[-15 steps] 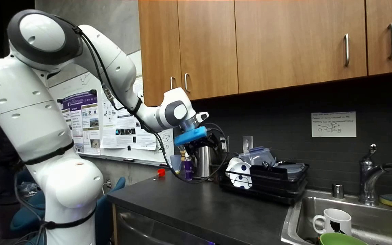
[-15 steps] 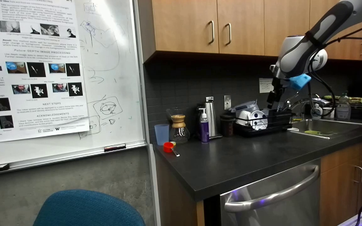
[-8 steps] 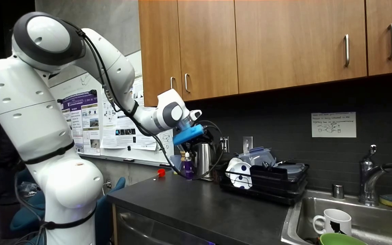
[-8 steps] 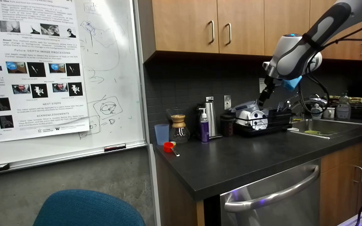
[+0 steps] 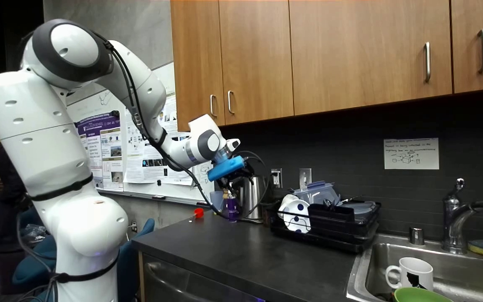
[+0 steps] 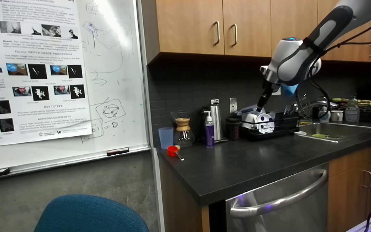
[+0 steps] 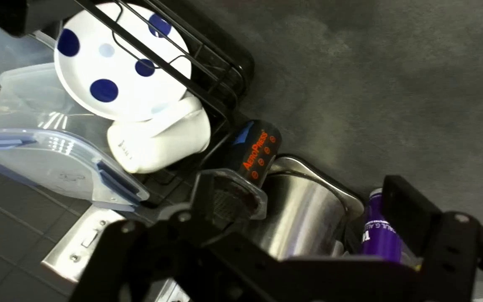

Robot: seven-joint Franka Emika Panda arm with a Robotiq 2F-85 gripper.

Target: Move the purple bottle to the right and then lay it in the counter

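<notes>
Gripper (image 7: 302, 199) spread; purple bottle (image 6: 210, 134) upright beside steel canister (image 6: 217, 121) (room on counter (image 6: 256, 159) to front edge (image 6: 269, 177)).

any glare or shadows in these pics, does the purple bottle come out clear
In an exterior view, glare streaks the whiteboard and the purple bottle comes out clear; in the wrist view, bright bands run along the steel canister, and the black claw partly covers the bottle; in both exterior views, the backsplash is darkest just beneath the cabinets.

Bottle (image 6: 210, 132) purple, white lettering. Counter (image 6: 262, 158) mottled dark grey. Plate (image 7: 118, 70) white, spotted navy and pale blue. Scoop (image 6: 172, 150) red.
</notes>
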